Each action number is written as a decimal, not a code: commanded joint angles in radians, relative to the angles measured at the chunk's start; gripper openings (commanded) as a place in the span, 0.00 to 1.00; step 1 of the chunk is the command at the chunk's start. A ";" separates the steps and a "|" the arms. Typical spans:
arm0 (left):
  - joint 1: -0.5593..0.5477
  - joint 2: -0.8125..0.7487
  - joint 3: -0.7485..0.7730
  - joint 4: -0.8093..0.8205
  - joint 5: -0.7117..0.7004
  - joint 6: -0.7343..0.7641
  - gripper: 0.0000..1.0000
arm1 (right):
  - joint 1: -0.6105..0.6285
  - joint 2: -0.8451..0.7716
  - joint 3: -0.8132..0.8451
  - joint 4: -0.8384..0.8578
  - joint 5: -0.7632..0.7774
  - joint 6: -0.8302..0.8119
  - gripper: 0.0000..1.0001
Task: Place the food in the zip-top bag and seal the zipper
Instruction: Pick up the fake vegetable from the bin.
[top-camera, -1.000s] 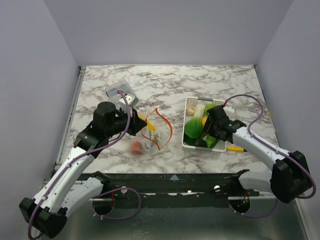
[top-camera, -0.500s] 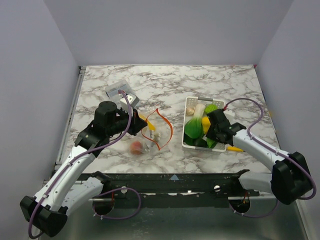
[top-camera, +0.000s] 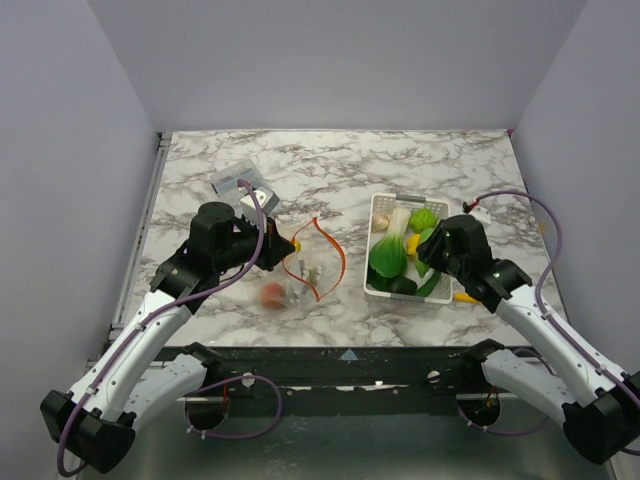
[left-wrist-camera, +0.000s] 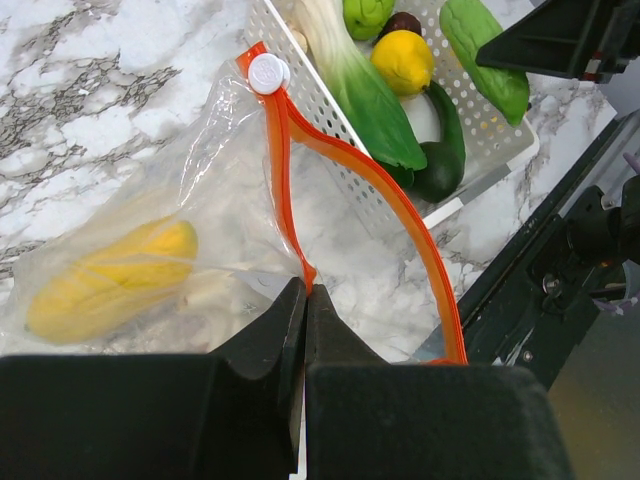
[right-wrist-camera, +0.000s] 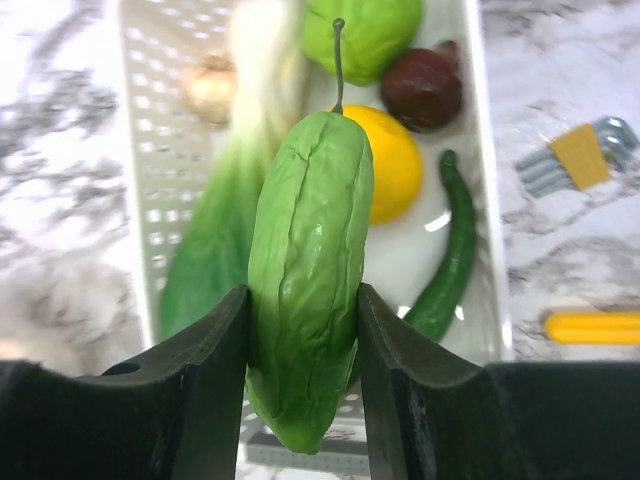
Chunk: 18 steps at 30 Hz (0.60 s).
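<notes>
The right gripper (right-wrist-camera: 300, 312) is clamped across the middle of a wrinkled green cucumber (right-wrist-camera: 305, 260), held over the white basket (right-wrist-camera: 140, 150). The cucumber's long axis runs along the basket's length, with its thin stem pointing to the far end.

Under it in the basket lie a leafy green (right-wrist-camera: 215, 230), a yellow lemon (right-wrist-camera: 395, 165), a slim dark cucumber (right-wrist-camera: 450, 250), a round green piece (right-wrist-camera: 365, 35) and a dark red one (right-wrist-camera: 422, 88). This wrist view shows the hex keys (right-wrist-camera: 575, 155) and a yellow stick (right-wrist-camera: 595, 325) on the marble, right of the basket.

The left gripper (left-wrist-camera: 305, 295) has its fingers pressed together on the zipper (left-wrist-camera: 380, 185). The strip runs away from the pinch toward the basket, and a white slider (left-wrist-camera: 268, 72) sits at its far end.

The zip-top bag (left-wrist-camera: 220, 150) lies left of the basket and holds a yellow piece (left-wrist-camera: 110, 280). From above, the zipper stands open in a loop, and a red-orange fruit (top-camera: 272, 293) shows at the bag's near left end, which the wrist view misses.
</notes>
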 joint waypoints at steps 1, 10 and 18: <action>0.004 -0.003 0.011 0.001 0.000 0.008 0.00 | 0.000 -0.102 -0.041 0.135 -0.153 -0.082 0.16; 0.003 -0.001 0.012 0.001 0.004 0.007 0.00 | 0.002 -0.116 -0.155 0.576 -0.818 -0.051 0.13; 0.003 -0.001 0.012 -0.002 0.002 0.009 0.00 | 0.053 -0.036 -0.258 1.090 -1.119 0.204 0.11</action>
